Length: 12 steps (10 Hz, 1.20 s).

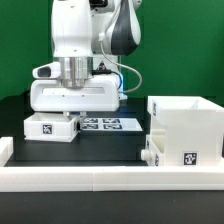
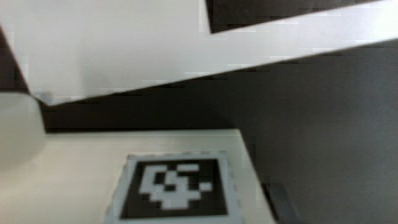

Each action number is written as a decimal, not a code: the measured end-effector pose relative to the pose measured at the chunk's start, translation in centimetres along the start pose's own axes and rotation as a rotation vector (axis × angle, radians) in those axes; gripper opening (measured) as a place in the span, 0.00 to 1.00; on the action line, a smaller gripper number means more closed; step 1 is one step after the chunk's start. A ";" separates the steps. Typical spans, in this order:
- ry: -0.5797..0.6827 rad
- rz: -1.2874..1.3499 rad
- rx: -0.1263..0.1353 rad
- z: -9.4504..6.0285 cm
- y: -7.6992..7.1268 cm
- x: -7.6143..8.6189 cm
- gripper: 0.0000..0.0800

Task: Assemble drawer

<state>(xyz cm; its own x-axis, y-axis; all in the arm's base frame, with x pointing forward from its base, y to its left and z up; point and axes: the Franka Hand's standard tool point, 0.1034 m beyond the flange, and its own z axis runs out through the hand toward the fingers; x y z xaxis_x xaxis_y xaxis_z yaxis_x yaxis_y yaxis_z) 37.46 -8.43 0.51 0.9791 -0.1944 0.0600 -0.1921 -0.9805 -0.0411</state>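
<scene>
The tall white casing (image 1: 185, 128) of the drawer stands at the exterior view's right, open at the top, with a tag on its front. A small white tray (image 1: 50, 127) with a tag lies on the table at the exterior view's left. My gripper (image 1: 78, 113) hangs straight down at the tray's right end, and the fingers show below the wide white hand. In the wrist view the tray's tag (image 2: 175, 187) fills the near field on a white surface, blurred. No finger shows clearly there. The second tray is in the lower part of the casing.
The marker board (image 1: 103, 123) lies flat behind the tray, partly under the hand. A long low white rail (image 1: 100, 170) runs along the front of the table, just before the casing. A green wall stands behind.
</scene>
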 end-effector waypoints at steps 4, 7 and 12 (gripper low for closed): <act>-0.005 -0.014 0.011 -0.8 -2.0 0.8 0.05; -0.006 -0.033 0.028 -1.9 -5.2 2.5 0.05; 0.007 -0.103 0.046 -3.0 -6.6 5.5 0.05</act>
<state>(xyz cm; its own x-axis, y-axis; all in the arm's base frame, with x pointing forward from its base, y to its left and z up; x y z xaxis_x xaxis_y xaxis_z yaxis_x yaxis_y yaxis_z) 43.97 -3.09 4.13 0.9930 -0.0929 0.0735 -0.0870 -0.9930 -0.0797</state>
